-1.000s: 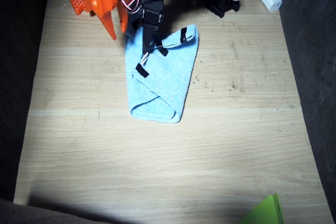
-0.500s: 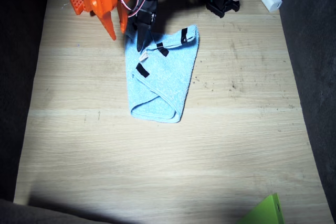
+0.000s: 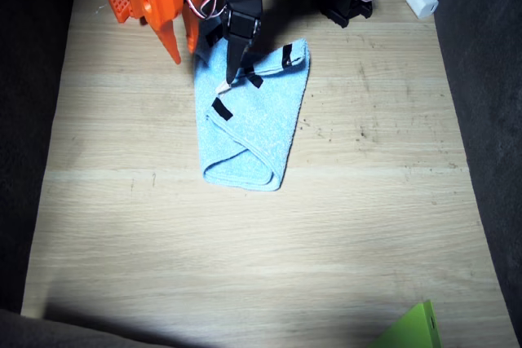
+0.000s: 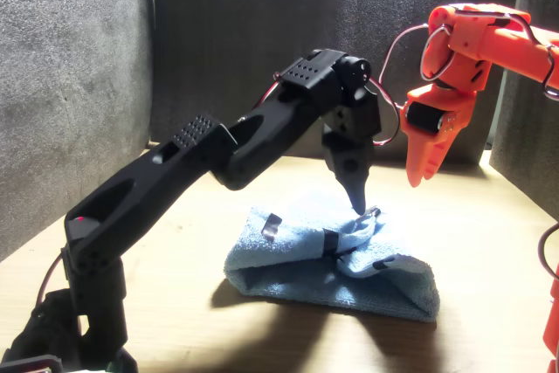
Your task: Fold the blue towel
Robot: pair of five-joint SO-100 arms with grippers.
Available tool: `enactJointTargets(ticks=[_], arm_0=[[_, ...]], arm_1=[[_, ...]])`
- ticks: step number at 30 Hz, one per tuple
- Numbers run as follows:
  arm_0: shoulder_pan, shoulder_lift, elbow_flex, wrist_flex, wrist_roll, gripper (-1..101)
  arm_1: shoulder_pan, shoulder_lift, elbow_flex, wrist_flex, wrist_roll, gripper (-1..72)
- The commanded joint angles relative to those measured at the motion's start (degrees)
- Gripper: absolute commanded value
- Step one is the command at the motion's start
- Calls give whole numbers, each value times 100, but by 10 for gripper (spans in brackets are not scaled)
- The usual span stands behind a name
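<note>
The blue towel (image 3: 254, 124) (image 4: 306, 268) lies folded into a rough wedge at the far middle of the wooden table, black tape strips showing on its upper folds. My left gripper (image 3: 232, 77) (image 4: 357, 204), on the black arm, points straight down with its jaws together. Its tip sits at the small white tag (image 4: 373, 210) on the towel's top fold. My right gripper (image 3: 174, 48) (image 4: 417, 174), on the orange arm, hangs slightly open above the table just off the towel's far corner, holding nothing.
A bright green flat piece (image 3: 412, 328) lies at the near edge of the table (image 3: 245, 258). A small white block (image 3: 422, 0) sits at the far corner by the left arm's base. Dark walls close in both sides.
The left gripper stayed by the tag on the towel's top fold, shifting only slightly. The towel and the right arm kept still.
</note>
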Motion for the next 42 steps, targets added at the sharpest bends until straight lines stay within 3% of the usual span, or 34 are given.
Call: enactJointTargets(ticks=[1, 6, 8, 9, 10, 17, 25, 29, 34, 38, 42], arm_0=[[246, 677, 26, 70, 123, 193], [1072, 1828, 1090, 123, -158, 158], [1644, 2391, 1749, 132, -457, 94], [1925, 2654, 2092, 132, -589, 46], [2197, 2900, 2443, 132, -747, 0], [3630, 4623, 4860, -53, -1978, -3], [4790, 6741, 8429, -1608, -3393, -3], [5265, 7620, 9492, -1890, -3445, -3], [5810, 8851, 10301, -2241, -3516, -3], [6038, 10257, 11408, -2637, -3621, -3], [6319, 12410, 12946, -2962, -3340, -3]], arm_1=[[-132, 334, -211, 158, 97, 166], [-747, 826, -589, 378, 141, 119], [-1204, 1116, -633, 413, 132, 6], [-1441, 1257, -589, 413, 132, -1], [-1661, 1380, -492, 422, 88, -1], [-2232, 2566, 1002, 193, -26, -1], [-2962, 2909, 1907, -193, 35, -1], [-3357, 3305, 1925, -18, -114, -1], [-3270, 4052, 2004, 176, -202, -1], [-3146, 4755, 2241, 26, -264, -1], [-3103, 5818, 3067, -536, -457, -1]])
